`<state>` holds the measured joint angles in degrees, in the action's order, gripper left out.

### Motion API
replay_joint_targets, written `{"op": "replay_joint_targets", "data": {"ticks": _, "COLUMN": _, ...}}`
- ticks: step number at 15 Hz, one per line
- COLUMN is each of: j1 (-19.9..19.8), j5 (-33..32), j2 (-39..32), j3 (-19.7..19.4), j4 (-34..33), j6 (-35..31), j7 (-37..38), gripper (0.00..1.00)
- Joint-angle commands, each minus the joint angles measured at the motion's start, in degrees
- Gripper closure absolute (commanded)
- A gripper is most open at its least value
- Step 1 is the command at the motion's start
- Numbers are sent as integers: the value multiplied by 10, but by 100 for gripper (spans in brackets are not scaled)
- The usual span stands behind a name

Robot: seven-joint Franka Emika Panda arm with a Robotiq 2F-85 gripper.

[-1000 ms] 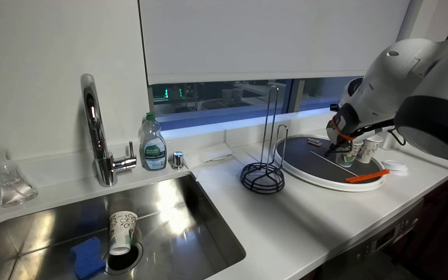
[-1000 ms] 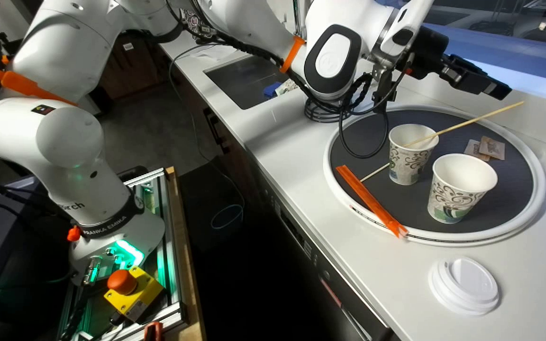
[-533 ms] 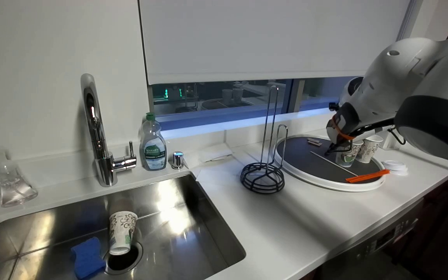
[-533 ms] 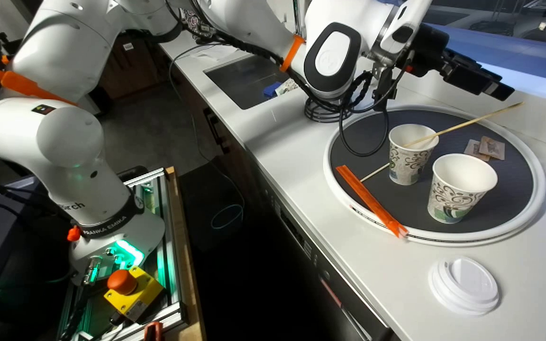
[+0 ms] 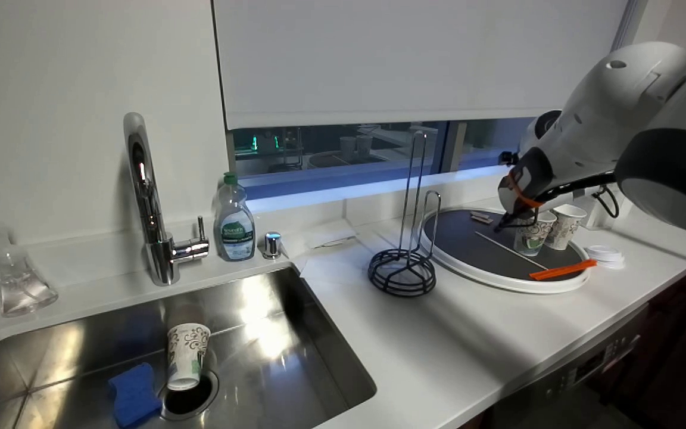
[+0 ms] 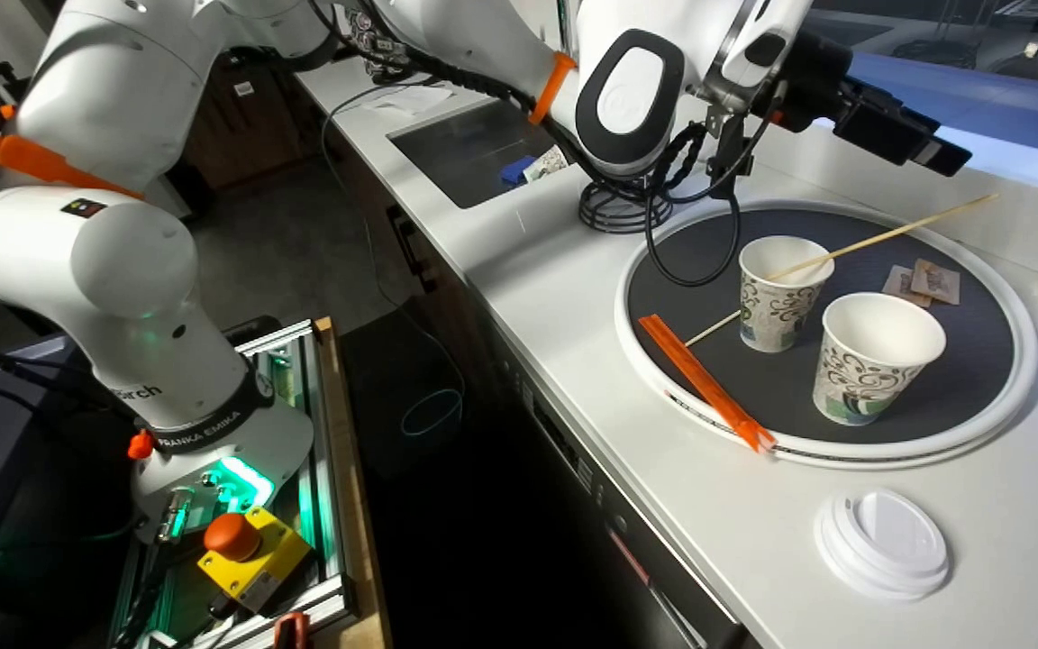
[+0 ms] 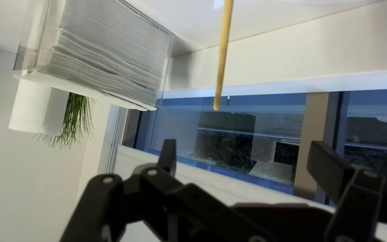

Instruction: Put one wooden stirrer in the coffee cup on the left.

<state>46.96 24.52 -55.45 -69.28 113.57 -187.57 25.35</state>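
The hand [image 7: 243, 149] is spread: in the wrist view its two fingers [image 7: 169, 154] stand well apart, and the tip of a wooden stirrer [image 7: 224, 50] shows ahead of the gap, touching neither finger. In an exterior view the stirrer slants from just below the hand down into a paper cup [image 6: 776, 315], its lower end inside, its shaft leaning on the rim. A second paper cup [image 6: 860, 388] stands near the first, also lower than the hand; both bear a brown swirl print. The cups are on a round grey tray [image 6: 978, 351], below the hand, and the tray sits on a white desk [image 6: 532, 248]. On the tray below the hand lie small brown packets [image 6: 936, 281], their print too fine to read. A thin stick [image 5: 510, 251] lies flat on the tray, lower than the hand. An orange strip [image 6: 704, 383] lies over the tray's rim, farther from the hand than the stirrer's cup, and a white lid [image 6: 884, 545] rests on the desk, beyond the cups as seen from the hand. Well away from the hand, beside the sink [image 5: 295, 357], a green-capped soap bottle [image 5: 235, 221] has a label [image 5: 237, 233] on which "seventh" can be made out; the smaller lines cannot. Farthest from the hand, the robot's base [image 6: 199, 383] wears a black band [image 6: 204, 434] lettered "FRANKA EMIKA"; above it is a word ending in "rch".
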Motion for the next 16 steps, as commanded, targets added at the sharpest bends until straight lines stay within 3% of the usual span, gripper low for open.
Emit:
{"op": "replay_joint_targets", "data": {"ticks": 1, "j1": -26, "j5": -15, "j2": 64, "j3": 38, "j4": 2, "j6": -4, "j7": -38, "gripper": 0}}
{"op": "replay_joint_targets", "data": {"ticks": 14, "j1": -98, "j5": -51, "j2": 153, "j3": 105, "j4": -1, "j6": 59, "j7": -93, "gripper": 0}}
{"op": "replay_joint_targets", "data": {"ticks": 16, "j1": -104, "j5": -48, "j2": 152, "j3": 110, "j4": -3, "j6": 64, "j7": -93, "gripper": 6}}
